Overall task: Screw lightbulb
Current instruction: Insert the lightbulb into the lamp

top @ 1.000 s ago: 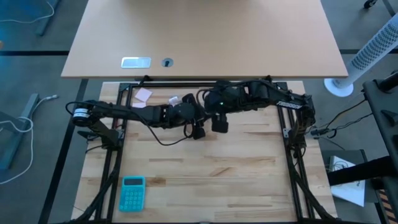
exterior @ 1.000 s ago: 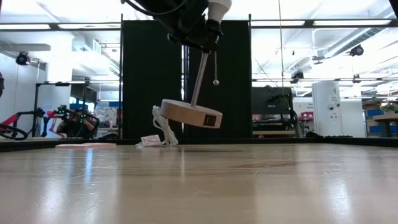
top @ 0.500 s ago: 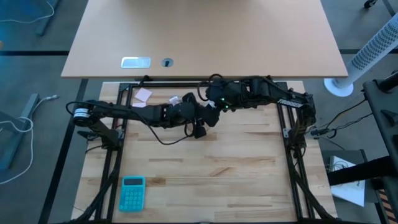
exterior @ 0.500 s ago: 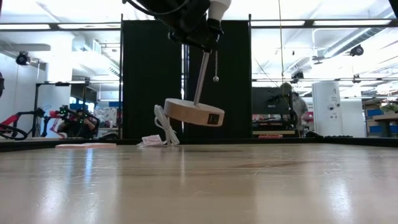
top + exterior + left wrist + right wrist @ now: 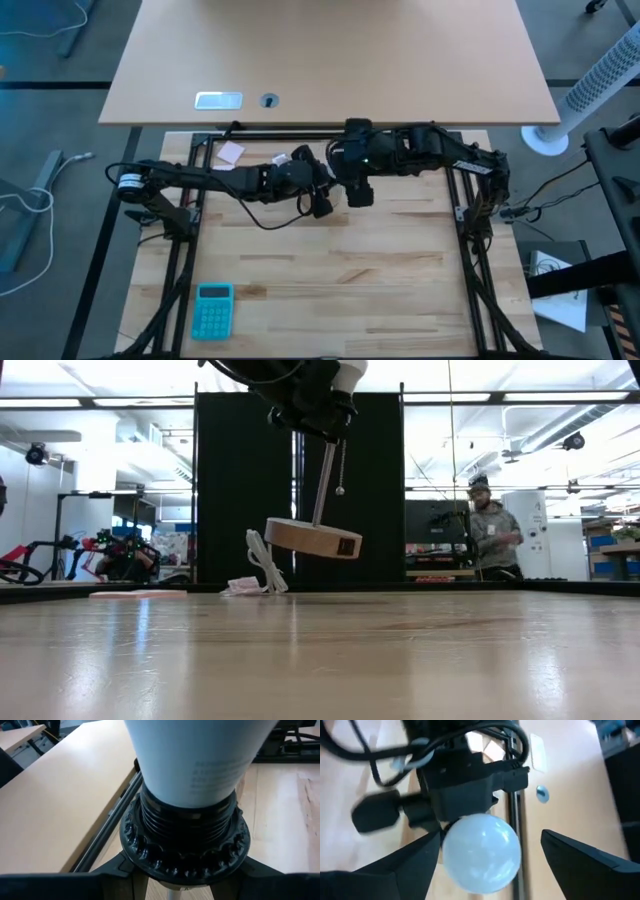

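One pale, frosted white lightbulb [image 5: 481,854] is sitting in one black ribbed socket [image 5: 187,842] of a small lamp that one dark robot arm is holding in the air above the slatted wooden table [image 5: 330,270]. The left gripper [image 5: 318,188] is clamping the lamp by its socket collar, fingers closed narrowly around it. The right gripper [image 5: 490,852] is standing over the round glass dome with its two dark fingers [image 5: 400,867] spread wide on either side, not touching it; a second ago they were closer together, and the right arm has turned since then.

Below the socket, one thin metal stem is carrying one round wooden disc [image 5: 312,538], tilted and clear of the tabletop, riding slightly higher than a second ago. One small ball on a pull chain [image 5: 340,490] is dangling beside the stem.

One turquoise calculator [image 5: 212,309] is lying near the table's front left corner. One person [image 5: 492,538] is standing in the room behind, where none stood a second ago.
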### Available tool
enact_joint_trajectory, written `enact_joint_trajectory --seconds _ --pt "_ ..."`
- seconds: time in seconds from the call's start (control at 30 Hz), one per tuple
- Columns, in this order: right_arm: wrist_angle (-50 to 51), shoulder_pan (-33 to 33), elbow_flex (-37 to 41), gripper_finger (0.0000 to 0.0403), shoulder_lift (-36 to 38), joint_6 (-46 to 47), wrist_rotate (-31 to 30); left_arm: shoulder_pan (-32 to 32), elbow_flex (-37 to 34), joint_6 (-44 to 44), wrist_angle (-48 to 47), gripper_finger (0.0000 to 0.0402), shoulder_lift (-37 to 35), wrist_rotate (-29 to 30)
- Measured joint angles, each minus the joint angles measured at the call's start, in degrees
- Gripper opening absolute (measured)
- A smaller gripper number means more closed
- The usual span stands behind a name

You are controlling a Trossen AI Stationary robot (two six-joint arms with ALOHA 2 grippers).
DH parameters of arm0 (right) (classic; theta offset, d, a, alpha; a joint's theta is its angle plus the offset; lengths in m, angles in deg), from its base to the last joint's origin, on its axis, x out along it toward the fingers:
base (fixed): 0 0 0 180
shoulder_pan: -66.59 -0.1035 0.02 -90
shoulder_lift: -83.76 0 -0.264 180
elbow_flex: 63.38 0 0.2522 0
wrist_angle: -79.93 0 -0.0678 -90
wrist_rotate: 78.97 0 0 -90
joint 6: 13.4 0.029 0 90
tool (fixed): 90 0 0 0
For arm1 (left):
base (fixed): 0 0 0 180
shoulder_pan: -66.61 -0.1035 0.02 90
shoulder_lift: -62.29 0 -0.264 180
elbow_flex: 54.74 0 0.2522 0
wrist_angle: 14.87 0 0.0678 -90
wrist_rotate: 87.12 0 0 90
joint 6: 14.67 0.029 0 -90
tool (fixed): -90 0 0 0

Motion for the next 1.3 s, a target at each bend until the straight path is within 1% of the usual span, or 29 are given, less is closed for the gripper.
enact_joint_trajectory --seconds 0.13,0.23,0.3,0.43,0.57,0.67,1.0,1.17,1.3 --pt "4.59 -0.21 0.12 0.0343 -0.05 -1.20 3.49 0.70 0.00 3.21 -1.53 0.0146 0.00 -1.19" --pt "5.25 -0.76 0.92 0.0343 -0.05 -0.35 5.24 1.08 0.00 4.04 -1.64 0.0146 0.00 -2.52" --pt "5.29 -1.36 1.31 0.0343 -0.06 -1.25 5.35 1.16 0.00 4.40 -1.62 0.0146 0.00 -3.17" --pt "4.43 -2.21 2.44 0.0343 -0.07 -3.47 5.36 1.12 -0.02 4.46 -1.62 0.0146 0.06 -6.84" --pt "4.37 -2.25 3.50 0.0341 -0.09 -3.24 5.36 1.16 -0.07 4.45 -1.83 0.0146 0.20 -7.30" --pt "4.32 -2.23 3.74 0.0329 -0.09 -3.05 5.29 1.14 -0.09 4.50 -1.82 0.0146 0.20 -7.45" --pt "2.90 -2.21 3.78 0.0258 -0.09 5.60 5.24 1.14 -0.13 3.79 -1.88 0.0146 0.22 -8.23" --pt "2.91 -2.21 4.31 0.0250 -0.09 9.62 5.19 1.18 -0.21 3.20 -2.13 0.0146 0.22 -8.49" --pt "2.90 -2.21 4.82 0.0248 -0.07 15.18 5.05 1.18 -0.22 2.60 -2.26 0.0146 0.22 -8.43"
